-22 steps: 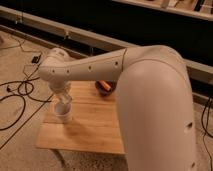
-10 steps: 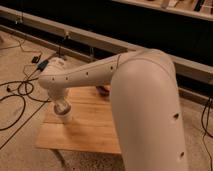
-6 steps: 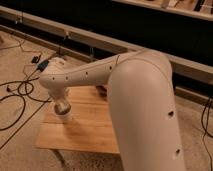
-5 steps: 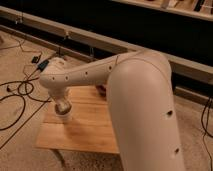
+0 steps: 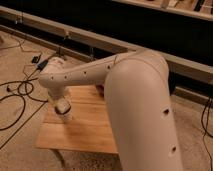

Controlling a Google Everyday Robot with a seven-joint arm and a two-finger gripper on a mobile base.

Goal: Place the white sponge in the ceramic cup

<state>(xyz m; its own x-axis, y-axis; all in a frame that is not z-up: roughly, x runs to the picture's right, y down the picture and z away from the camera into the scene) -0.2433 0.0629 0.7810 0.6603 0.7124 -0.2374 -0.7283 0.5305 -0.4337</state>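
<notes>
The gripper (image 5: pixel 62 107) hangs low over the left part of the wooden table (image 5: pixel 85 140), pointing down from the wrist of the arm (image 5: pixel 142 100). Its end shows only as a pale blocky tip, so it cannot be told whether it is spread, pressed together or pinching something. Right beneath that tip, and seemingly touching it, sits the ceramic cup (image 5: pixel 65 118), an off-white round shape standing on the table near its left edge. Only the cup's lower part shows under the gripper. The white sponge cannot be picked out as a separate thing: whether it is at the gripper's tip or down in the cup cannot be told. From the wrist, the arm's white forearm, dotted with small dark holes, runs up and to the right to a bulky elbow. A thick white segment then drops toward the lower right, covering the right side of the table. The table top is light wood with boards running across it. Around it lies a pale speckled floor (image 5: pixel 20 150), with black cables (image 5: pixel 15 94) looping on the left and a small dark box (image 5: pixel 37 59) farther back. A long pale ledge (image 5: pixel 100 42) crosses behind, under a dark wall. Another cable (image 5: pixel 205 117) hangs at the far right.
</notes>
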